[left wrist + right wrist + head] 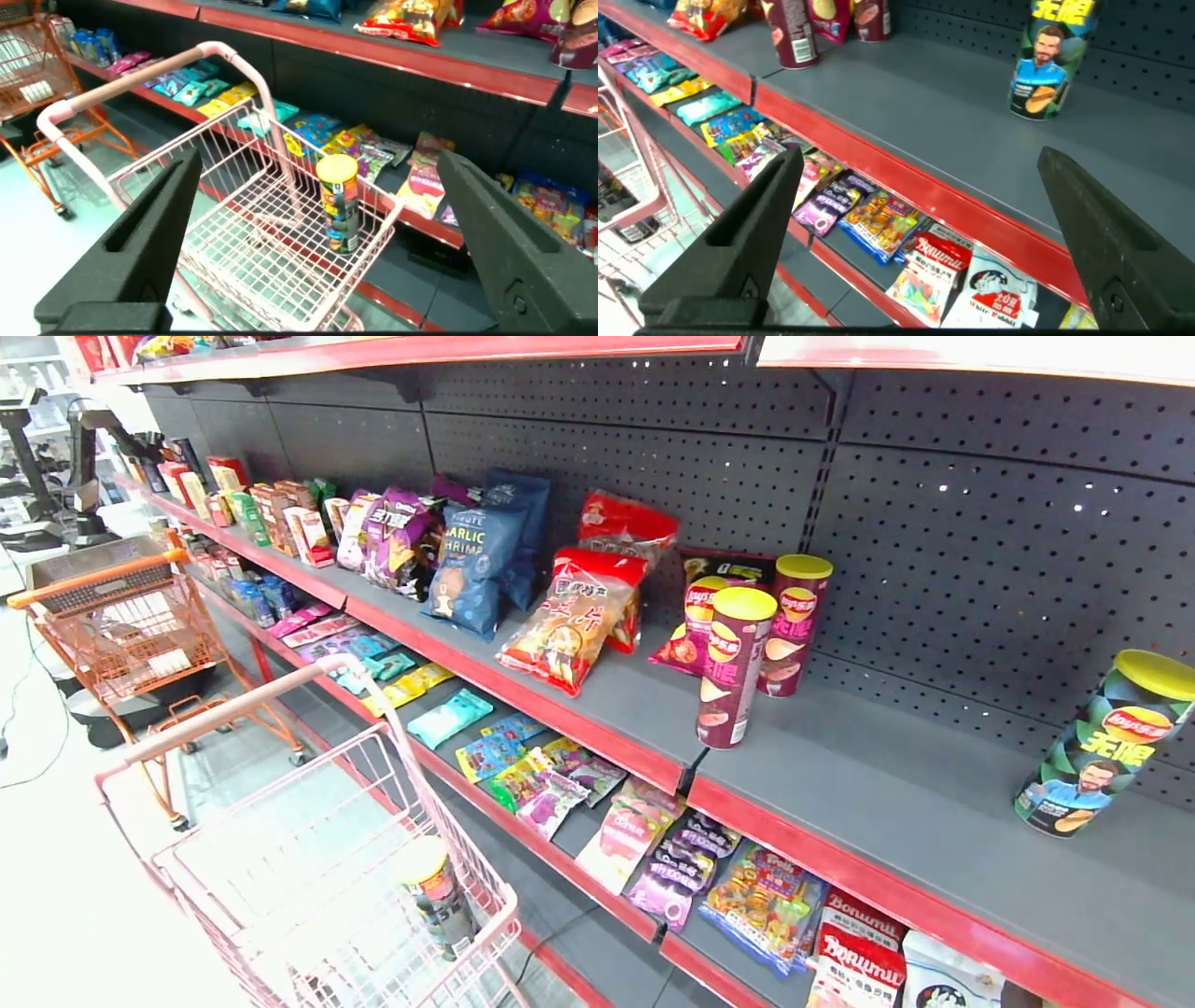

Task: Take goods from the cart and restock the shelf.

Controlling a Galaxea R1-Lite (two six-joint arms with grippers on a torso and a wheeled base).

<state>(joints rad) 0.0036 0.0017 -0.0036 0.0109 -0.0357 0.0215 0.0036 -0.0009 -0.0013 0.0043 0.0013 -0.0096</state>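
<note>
The pink cart [308,859] stands by the shelf [887,803]. It holds one yellow-lidded can [437,896], upright against the cart's wall on the shelf side. The left tool [318,161] hangs above the cart, fingers spread wide and gripping nothing. The right tool [920,159], equally spread and empty, is over the shelf past the cart. Two maroon cans [736,667] stand there close together, with a green can [1102,747] farther from the cart.

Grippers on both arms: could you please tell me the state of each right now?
Left gripper: open, holding nothing.
Right gripper: open, holding nothing.
</note>
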